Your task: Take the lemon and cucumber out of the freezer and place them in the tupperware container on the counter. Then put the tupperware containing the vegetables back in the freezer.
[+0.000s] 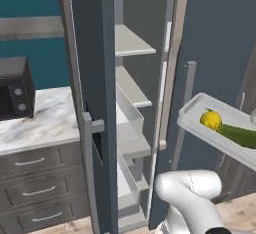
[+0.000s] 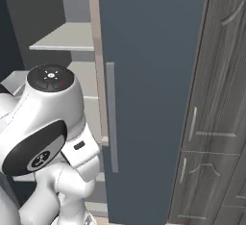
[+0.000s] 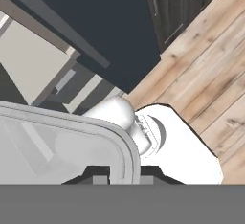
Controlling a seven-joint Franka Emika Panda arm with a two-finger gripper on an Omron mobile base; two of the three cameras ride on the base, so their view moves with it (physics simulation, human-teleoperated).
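One translucent whitish tupperware container (image 1: 192, 109), rectangular w/ low walls, hangs in the air right of the open freezer (image 1: 90, 78). Inside: 1 yellow oval lemon (image 1: 211, 120), 1 dark green cucumber (image 1: 241, 135), touching. Gripper (image 3: 125, 174) is clamped on its rim.

Both base views face the tall dark grey-blue freezer (image 1: 95, 78) closely from the front; the hand view looks down at the floor.

Even, flat rendered light, no glare or blur; soft shade inside the freezer (image 1: 131, 103) toward 12 o'clock; edges stay sharp.
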